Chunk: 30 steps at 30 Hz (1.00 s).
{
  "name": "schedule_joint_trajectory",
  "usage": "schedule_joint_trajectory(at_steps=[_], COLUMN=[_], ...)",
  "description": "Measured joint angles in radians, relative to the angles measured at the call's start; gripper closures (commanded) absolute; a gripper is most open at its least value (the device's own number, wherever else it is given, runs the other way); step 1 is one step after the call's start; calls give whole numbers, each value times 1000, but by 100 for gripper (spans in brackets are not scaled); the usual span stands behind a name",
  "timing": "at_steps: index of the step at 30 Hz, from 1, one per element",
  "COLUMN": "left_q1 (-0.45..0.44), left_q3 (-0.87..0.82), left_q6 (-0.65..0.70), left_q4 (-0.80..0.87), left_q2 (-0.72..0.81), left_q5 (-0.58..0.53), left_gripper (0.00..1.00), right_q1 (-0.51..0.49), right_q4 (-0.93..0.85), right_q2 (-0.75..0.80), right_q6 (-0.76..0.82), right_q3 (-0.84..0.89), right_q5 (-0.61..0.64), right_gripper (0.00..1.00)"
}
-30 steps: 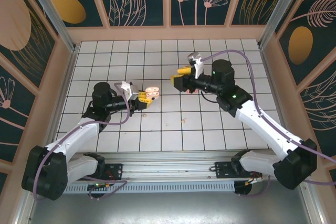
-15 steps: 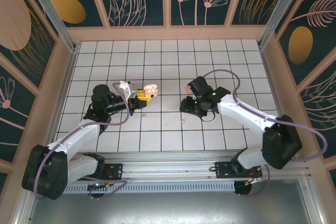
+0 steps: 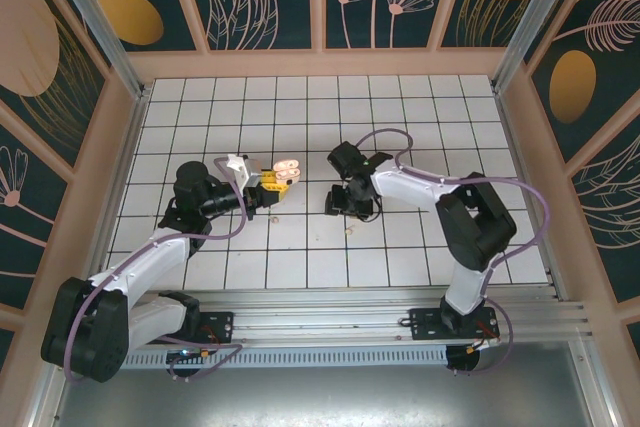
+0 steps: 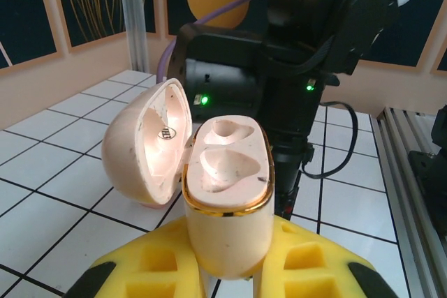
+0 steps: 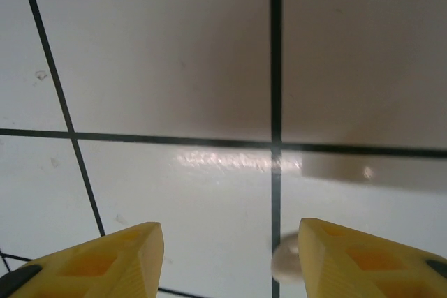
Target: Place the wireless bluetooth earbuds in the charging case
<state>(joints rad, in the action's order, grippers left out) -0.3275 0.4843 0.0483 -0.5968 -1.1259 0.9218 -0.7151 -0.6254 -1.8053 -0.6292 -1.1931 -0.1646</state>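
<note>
The charging case is cream with a gold rim. Its lid is swung open and both sockets are empty. My left gripper is shut on the case's lower body and holds it upright above the tiles, left of centre. My right gripper points down at the floor just right of the case, jaws open with nothing between them. One cream earbud lies on a tile line against the inner side of the right finger. That same bud lies just near of that gripper.
The right arm's black body stands close behind the open case. A small speck lies on the tiles below the left gripper. Wooden walls ring the white tiled floor, and a metal rail runs along the near edge.
My right arm has swung down, from raised at mid-table to just above the tiles beside the case. The left arm and the case have barely moved.
</note>
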Motion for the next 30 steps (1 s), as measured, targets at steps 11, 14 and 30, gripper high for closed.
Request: schedule_joint_trajectory(at_steps=[11,14,30], left_q1=[0,0,0], left_q3=[0,0,0], left_q6=[19,19,29], left_q4=[45,51,77], left_q2=[-6,-3,27], left_q5=[-15,-16,-19], left_gripper=[92,92,92], right_q1=[1,1,-14], right_q4=[0,6,-121], right_q2=[-30,-18,43], right_q6=[40,40,26], right_q3=[40,58,9], right_q5=[-39,-46,-23], right_gripper=[48,48,48])
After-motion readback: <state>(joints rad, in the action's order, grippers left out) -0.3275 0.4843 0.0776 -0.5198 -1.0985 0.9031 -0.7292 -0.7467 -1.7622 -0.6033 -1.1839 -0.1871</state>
